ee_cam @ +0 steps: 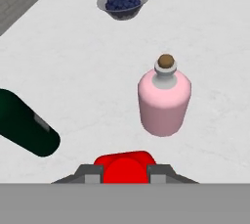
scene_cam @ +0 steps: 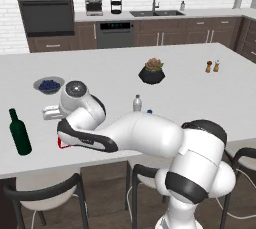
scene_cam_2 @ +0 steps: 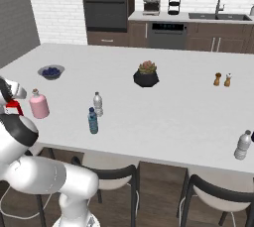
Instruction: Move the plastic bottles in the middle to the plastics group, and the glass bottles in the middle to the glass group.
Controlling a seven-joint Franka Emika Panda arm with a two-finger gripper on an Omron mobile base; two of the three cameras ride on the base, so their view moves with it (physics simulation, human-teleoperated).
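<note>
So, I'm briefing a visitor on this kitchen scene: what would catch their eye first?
Probably the white arm stretched low over the counter's near left edge, its gripper shut on the red bottle. Just ahead stand the squat pink bottle and the dark green wine bottle. Mid-counter, two small plastic bottles wait together.
</note>
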